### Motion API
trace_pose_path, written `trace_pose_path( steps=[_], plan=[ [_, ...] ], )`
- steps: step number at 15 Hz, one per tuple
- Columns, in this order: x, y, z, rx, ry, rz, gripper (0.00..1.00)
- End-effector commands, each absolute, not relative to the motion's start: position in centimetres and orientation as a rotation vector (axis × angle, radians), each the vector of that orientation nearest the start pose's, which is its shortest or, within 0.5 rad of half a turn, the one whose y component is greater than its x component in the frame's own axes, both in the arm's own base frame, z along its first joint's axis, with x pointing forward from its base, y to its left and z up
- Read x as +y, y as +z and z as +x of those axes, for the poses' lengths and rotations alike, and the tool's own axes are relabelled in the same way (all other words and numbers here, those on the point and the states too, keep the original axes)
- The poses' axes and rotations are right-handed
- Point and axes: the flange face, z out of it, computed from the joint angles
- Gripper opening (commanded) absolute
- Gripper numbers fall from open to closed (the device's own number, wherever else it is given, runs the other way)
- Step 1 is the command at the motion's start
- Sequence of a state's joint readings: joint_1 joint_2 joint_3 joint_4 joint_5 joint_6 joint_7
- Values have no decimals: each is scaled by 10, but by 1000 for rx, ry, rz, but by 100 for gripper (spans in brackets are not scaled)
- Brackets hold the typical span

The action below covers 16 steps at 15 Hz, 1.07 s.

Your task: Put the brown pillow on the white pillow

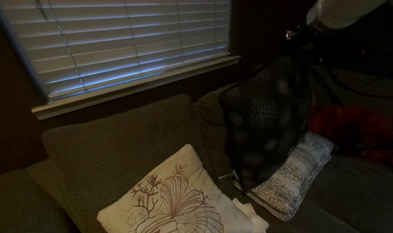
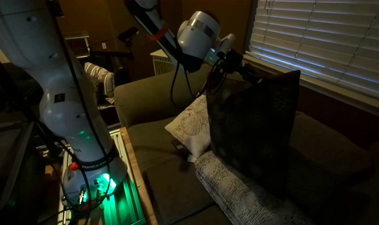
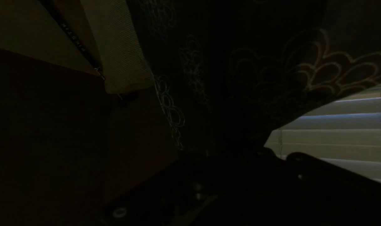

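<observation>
Clamped! The gripper (image 2: 255, 78) had the brown throw pillow (image 1: 264, 113) by its upper edge, on end above the couch (image 2: 152, 97), its lower corner overlapping the speckled white pillow (image 1: 290, 181) in an exterior view; whether they touched, I couldn't tell!

The brown pillow (image 1: 264, 123) is blocking the white pillow (image 1: 290, 187) toward the window (image 1: 128, 45); over the seat (image 2: 173, 181) in front, room is lying open.

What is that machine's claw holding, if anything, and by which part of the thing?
The brown pillow: the gripper has it by its upper edge, where it bunches together in the wrist view. The exact pinch is too dark to see.
</observation>
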<state>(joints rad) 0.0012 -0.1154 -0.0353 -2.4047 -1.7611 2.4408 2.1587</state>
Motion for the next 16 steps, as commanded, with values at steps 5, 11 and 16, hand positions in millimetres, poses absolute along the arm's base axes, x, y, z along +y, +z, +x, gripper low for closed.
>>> trace_pose_path(
  steps=[5, 11, 16],
  plan=[
    [-59, 383, 511, 1531, -1927, -2521, 1],
    [-87, 366, 535, 1691, -1963, -2408, 1],
    [-94, 363, 565, 1707, -2074, -2361, 1]
  ],
)
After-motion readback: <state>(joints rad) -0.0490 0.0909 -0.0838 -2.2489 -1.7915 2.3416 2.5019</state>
